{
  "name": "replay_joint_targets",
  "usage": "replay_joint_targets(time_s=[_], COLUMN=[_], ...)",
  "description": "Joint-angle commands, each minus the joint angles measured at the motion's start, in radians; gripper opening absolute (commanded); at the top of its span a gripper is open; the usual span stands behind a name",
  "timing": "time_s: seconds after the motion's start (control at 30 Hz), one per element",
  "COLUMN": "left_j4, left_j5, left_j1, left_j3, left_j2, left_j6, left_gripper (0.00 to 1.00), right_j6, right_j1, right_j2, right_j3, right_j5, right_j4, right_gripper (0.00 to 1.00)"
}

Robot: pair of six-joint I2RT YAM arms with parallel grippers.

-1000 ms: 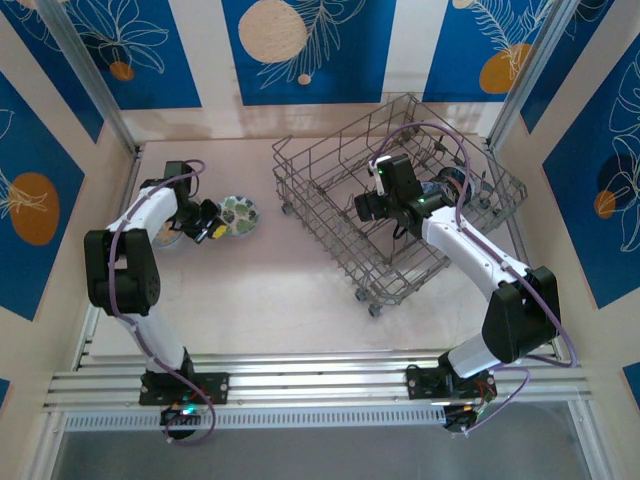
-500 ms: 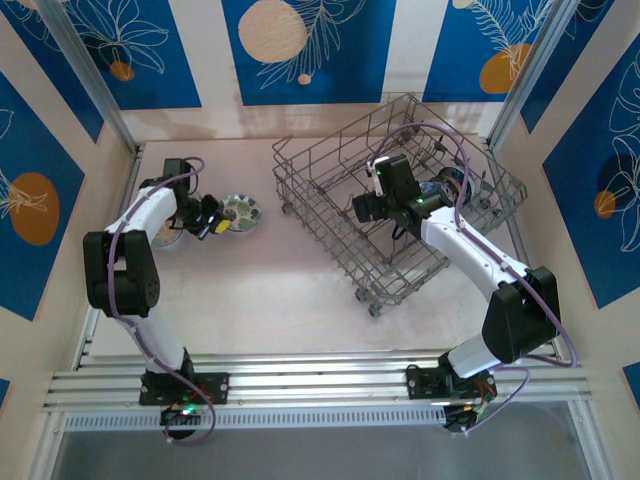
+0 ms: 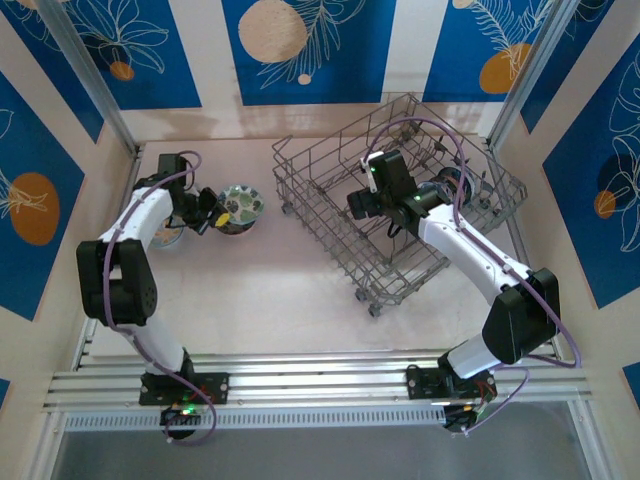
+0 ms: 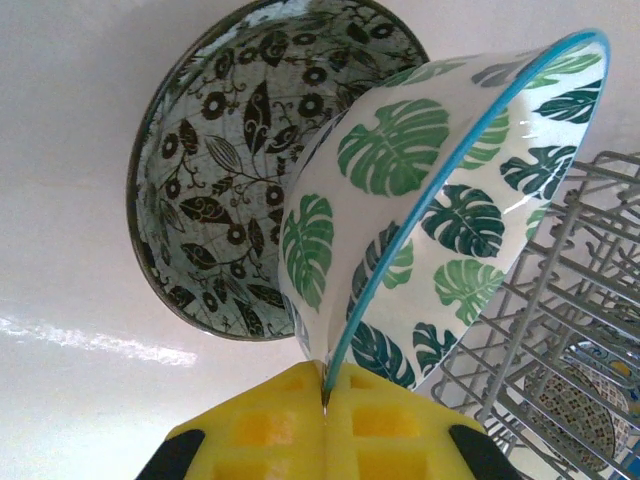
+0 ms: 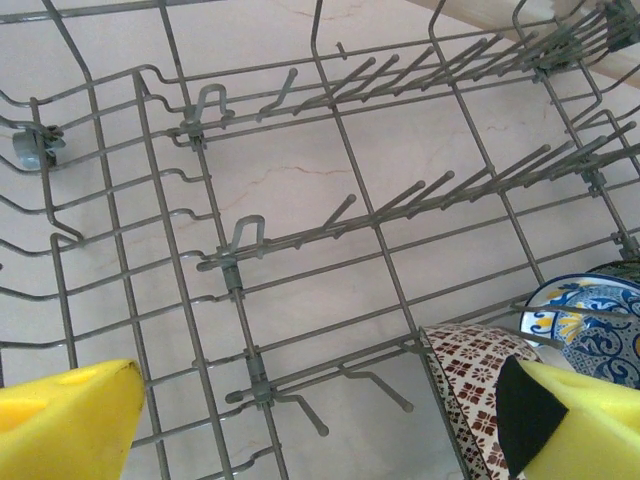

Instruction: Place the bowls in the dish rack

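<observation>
In the last second the left gripper [image 4: 325, 415], clamped on the rim of the leaf bowl [image 4: 420, 190], has tipped it up at centre left of the top view, above a dark bowl [image 4: 210, 200]. The right gripper [image 5: 320, 430] hangs with jaws apart over the rack [image 3: 325, 210]. I think carrying to the rack comes next.

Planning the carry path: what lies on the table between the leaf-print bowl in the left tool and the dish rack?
Nothing: the top view shows bare table between the leaf-print bowl and the dish rack.
</observation>
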Motion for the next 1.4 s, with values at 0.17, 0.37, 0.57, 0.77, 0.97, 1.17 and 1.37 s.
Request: replay_joint_targets(time_s=[0.17,0.37,0.57,0.77,0.97,1.17,1.37], left_j4=[0.031,0.024,0.019,0.013,-0.001,-0.012,-0.039], left_j5=[0.087,0.095,0.12,0.151,0.172,0.196,0.218], left_j1=[0.014,0.023,0.029,0.041,0.05,0.066,0.096], left_j3=[-0.031,-0.048,-0.078,-0.105,-0.14,-0.183,-0.222], left_j2=[-0.103,-0.156,-0.168,-0.195,-0.227,-0.264,-0.301], left_j6=[0.033,0.065,0.089,0.118,0.148,0.176,0.213], left_gripper=[0.0,0.0,0.0,0.0,0.0,0.0,0.0], right_j6=[0.038,0.087,0.093,0.129,0.265,0.416,0.503], right_j1=[0.02,0.055,0.138,0.223,0.297,0.379,0.425], right_j2=[-0.016,0.032,0.085,0.127,0.22,0.336,0.435], right_j3=[0.124,0.249,0.34,0.414,0.528,0.636,0.69], right_j5=[-0.064,-0.207,-0.21,-0.249,-0.36,-0.396,-0.383], right_j4=[-0.082,-0.17,-0.219,-0.25,-0.296,-0.348,-0.391], right_gripper=[0.92,0.91,0.89,0.89,0.84,0.83,0.83])
